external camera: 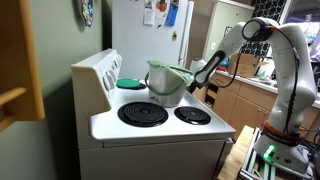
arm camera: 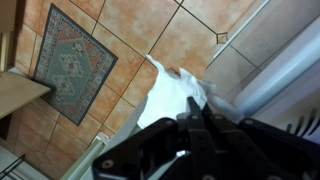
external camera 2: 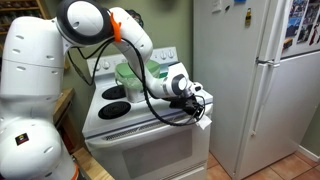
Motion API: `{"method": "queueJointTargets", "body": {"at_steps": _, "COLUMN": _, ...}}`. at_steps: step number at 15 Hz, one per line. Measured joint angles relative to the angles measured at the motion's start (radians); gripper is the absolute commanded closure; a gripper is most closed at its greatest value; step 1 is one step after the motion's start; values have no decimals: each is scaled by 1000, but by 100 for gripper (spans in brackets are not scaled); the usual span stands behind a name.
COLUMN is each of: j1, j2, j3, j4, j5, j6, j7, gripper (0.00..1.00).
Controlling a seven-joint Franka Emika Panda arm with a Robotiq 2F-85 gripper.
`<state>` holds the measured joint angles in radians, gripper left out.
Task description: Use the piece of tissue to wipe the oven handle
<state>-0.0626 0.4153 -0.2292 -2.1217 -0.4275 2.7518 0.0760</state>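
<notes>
The white stove [external camera 2: 150, 115] stands with its oven handle [external camera 2: 140, 135] running across the front below the cooktop. My gripper [external camera 2: 197, 103] is at the stove's front corner beside the fridge, just above handle height. It is shut on a white piece of tissue [external camera 2: 204, 122] that hangs down from the fingers. In the wrist view the closed black fingers [arm camera: 193, 103] pinch the tissue [arm camera: 165, 95] over the tiled floor. In an exterior view the gripper [external camera: 200, 76] is at the far side of the stove and the handle is hidden.
A pale green pot [external camera: 166, 82] sits on the back burner, with black coil burners [external camera: 143, 113] in front. A white fridge [external camera 2: 260, 80] stands close beside the stove. A patterned rug [arm camera: 70, 50] lies on the tile floor. Wooden cabinets [external camera: 240, 100] stand behind the arm.
</notes>
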Motion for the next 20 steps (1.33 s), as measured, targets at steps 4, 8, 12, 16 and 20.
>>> {"method": "queueJointTargets", "body": {"at_steps": 4, "j1": 9, "j2": -32, "j3": 1, "j4": -12, "j5": 0, "j6": -72, "j7": -8, "gripper": 97}}
{"method": "queueJointTargets", "body": {"at_steps": 8, "j1": -9, "j2": -91, "j3": 22, "j4": -61, "j5": 43, "j6": -134, "j7": -95, "gripper": 97}}
{"method": "queueJointTargets", "body": {"at_steps": 12, "j1": -55, "j2": -157, "j3": 74, "j4": -134, "j5": 140, "j6": -143, "j7": -283, "gripper": 97}}
{"method": "queueJointTargets", "body": {"at_steps": 16, "j1": -91, "j2": -217, "j3": 123, "j4": -212, "j5": 245, "j6": -162, "j7": -485, "gripper": 97}}
{"method": "queueJointTargets", "body": {"at_steps": 20, "j1": -106, "j2": -291, "j3": 149, "j4": -288, "j5": 351, "j6": -212, "j7": -673, "gripper": 97}}
